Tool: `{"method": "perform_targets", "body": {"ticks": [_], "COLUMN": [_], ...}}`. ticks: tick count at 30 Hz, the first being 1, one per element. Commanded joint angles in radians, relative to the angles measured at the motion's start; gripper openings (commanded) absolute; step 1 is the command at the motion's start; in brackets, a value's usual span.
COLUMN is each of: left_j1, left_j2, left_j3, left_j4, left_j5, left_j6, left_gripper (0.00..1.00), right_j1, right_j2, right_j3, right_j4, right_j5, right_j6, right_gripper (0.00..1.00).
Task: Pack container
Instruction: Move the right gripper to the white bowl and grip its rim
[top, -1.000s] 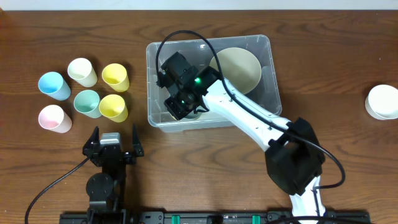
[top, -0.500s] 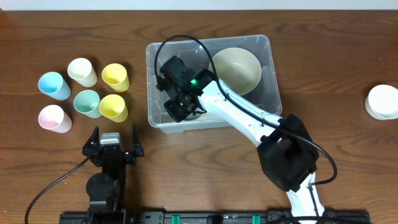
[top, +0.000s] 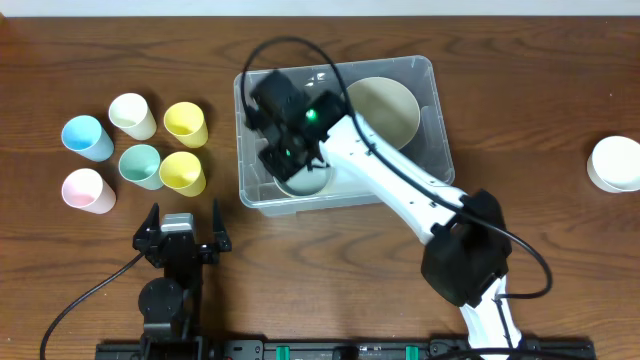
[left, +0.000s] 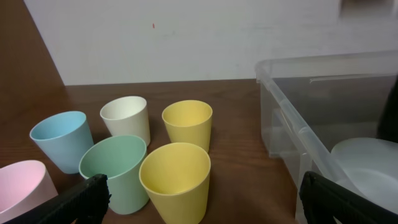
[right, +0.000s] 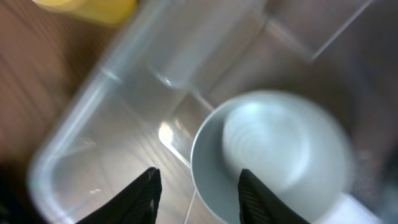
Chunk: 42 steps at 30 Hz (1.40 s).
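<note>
In the container (top: 400, 64), the right fingers (right: 144, 190) have parted off the pale bowl (right: 280, 155); left fingers (left: 87, 196) stay wide

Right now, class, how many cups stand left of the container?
6: blue cup, cream cup and yellow cup in the far row; pink cup, green cup and second yellow cup in the near row. None looks hidden.
</note>
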Motion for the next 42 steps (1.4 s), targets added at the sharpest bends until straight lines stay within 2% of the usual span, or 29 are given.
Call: {"method": "perform_targets", "body": {"ticks": [1,6,15,25,31,42], "left_j1": [0.005,0.005,0.004,0.005,0.005,0.005], "left_j2": [-0.005,-0.005,-0.005,-0.005,-0.005,-0.005], "left_j3": [-0.023,-0.023,-0.023,-0.023,-0.023,-0.023], "left_j4": [-0.032,-0.032,-0.032,-0.032,-0.032,-0.032], "left_j5": [-0.023,-0.023,-0.023,-0.023,-0.023,-0.023], "left_j6": [0.017,0.017,0.017,0.017,0.017,0.017], "left_gripper": [0.98,0.98,0.98,0.98,0.98,0.98], "right_j1": [-0.038,-0.149,-0.488,-0.830,-0.986,-1.180], "right_j2": [-0.003,-0.003,-0.003,-0.003,-0.003,-0.003], "right_j3": [0.145,0.274,0.286,0.280,0.241,0.004], "right_j4": [-0.059,-0.177,-0.381,-0.529,-0.560,-0.502], "right_j5": [0.065,0.092,0.117,0.163,0.185,0.203], "right_j6": [0.030,0.145,0.374,0.426,0.458,0.494], "right_gripper": [0.44,0.44,0.44,0.38,0.37,0.37]}}
